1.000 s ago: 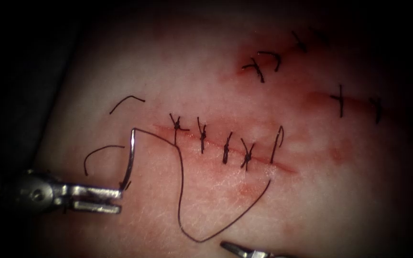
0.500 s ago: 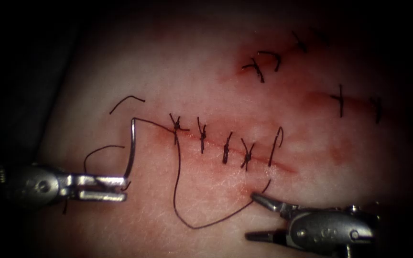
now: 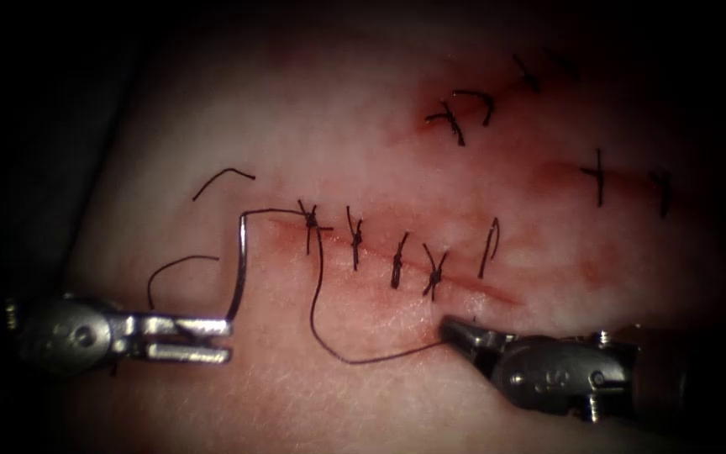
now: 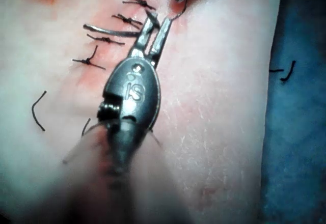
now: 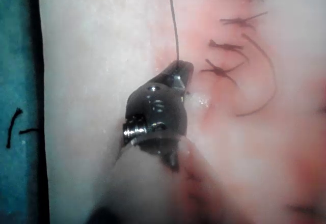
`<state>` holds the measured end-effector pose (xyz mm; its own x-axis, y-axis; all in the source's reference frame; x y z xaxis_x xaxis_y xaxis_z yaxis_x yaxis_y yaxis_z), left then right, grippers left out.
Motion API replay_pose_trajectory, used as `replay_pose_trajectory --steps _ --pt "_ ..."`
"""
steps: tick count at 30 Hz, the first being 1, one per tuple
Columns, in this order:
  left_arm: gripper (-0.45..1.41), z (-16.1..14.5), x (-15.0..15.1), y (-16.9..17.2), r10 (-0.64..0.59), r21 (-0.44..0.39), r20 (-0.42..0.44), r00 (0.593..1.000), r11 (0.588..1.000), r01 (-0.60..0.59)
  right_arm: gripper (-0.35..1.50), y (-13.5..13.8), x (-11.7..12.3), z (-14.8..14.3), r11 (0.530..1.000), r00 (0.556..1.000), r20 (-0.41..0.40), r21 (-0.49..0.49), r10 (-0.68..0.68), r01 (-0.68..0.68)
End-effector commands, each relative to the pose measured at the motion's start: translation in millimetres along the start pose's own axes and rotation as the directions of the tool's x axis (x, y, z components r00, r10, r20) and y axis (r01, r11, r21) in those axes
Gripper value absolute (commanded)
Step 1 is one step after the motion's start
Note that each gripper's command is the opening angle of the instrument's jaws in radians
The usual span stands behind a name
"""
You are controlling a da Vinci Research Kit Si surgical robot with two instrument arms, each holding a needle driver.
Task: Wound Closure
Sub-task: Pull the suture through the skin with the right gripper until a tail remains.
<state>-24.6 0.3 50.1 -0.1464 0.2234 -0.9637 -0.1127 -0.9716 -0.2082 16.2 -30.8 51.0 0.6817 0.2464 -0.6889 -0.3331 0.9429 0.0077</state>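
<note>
Now the right tool has closed its jaws on the thread below the cut, shrinking the slack loop. Left of the cut, the left tool apparently grips the needle at one end, clear of the tissue.

The one readable mark is the embossed "IS" on the rounded metal housing of the left arm's tool, seen in the left wrist view at about 11 o'clock from the middle. In the endoscope view the housing of the right arm's tool, at about 4 o'clock, carries raised characters too faint to make out.
</note>
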Motion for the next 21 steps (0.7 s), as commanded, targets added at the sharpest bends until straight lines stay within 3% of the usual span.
replay_pose_trajectory --steps 1,9,21 --pt "-0.45 0.6 -0.6 0.1 -0.001 -0.002 -0.001 1.0 1.0 0.001 -0.35 -1.3 0.3 0.4 1.0 1.0 -0.004 0.005 0.013 -0.013" --pt "-0.45 0.7 -0.8 0.1 0.0 -0.002 -0.001 1.0 1.0 0.0 -0.35 -3.2 2.5 -1.7 0.972 0.975 -0.016 0.079 0.222 -0.22" --pt "-0.45 0.8 -1.6 0.8 0.01 -0.001 -0.001 1.0 1.0 -0.01 -0.35 -4.0 2.6 -2.0 0.97 0.973 -0.01 0.092 0.229 -0.227"
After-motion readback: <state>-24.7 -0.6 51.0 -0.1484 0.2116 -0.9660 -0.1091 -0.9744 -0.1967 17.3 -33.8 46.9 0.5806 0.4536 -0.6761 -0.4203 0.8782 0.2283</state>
